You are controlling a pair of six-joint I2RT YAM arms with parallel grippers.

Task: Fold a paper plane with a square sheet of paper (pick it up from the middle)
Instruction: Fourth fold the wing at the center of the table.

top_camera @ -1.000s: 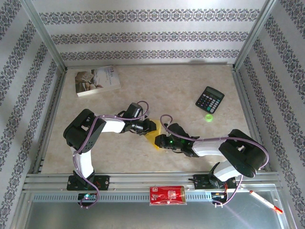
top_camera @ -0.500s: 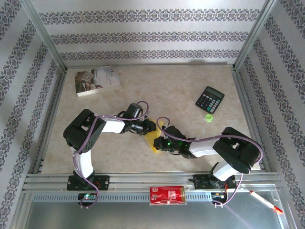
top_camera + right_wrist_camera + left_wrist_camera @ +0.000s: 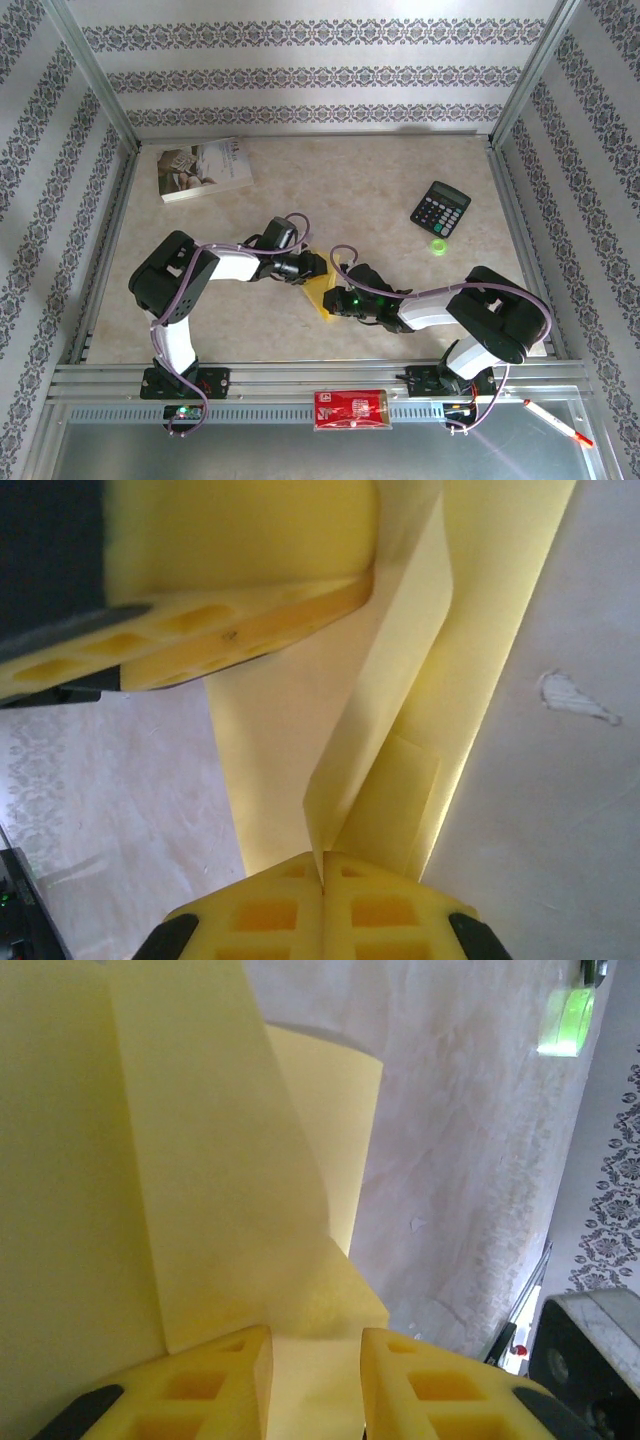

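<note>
The square sheet of paper (image 3: 322,296) is a small folded yellow shape on the table between the two arms. My left gripper (image 3: 312,268) is at its far left edge. In the left wrist view the paper (image 3: 200,1160) has stacked folds, and my left gripper (image 3: 315,1345) rests on it with its jaws apart, flat paper showing in the gap. My right gripper (image 3: 336,300) is at the near right side. In the right wrist view my right gripper (image 3: 322,865) is shut on a raised flap of the paper (image 3: 385,690); a left finger (image 3: 240,610) presses down across from it.
A white printed book (image 3: 203,168) lies at the far left and a black calculator (image 3: 440,208) with a small green piece (image 3: 438,247) at the far right. A red packet (image 3: 350,408) and a pen (image 3: 557,422) lie on the near rail.
My right gripper shut on the paper's raised flap. My left gripper's jaws have parted a little. The paper has shifted slightly.
</note>
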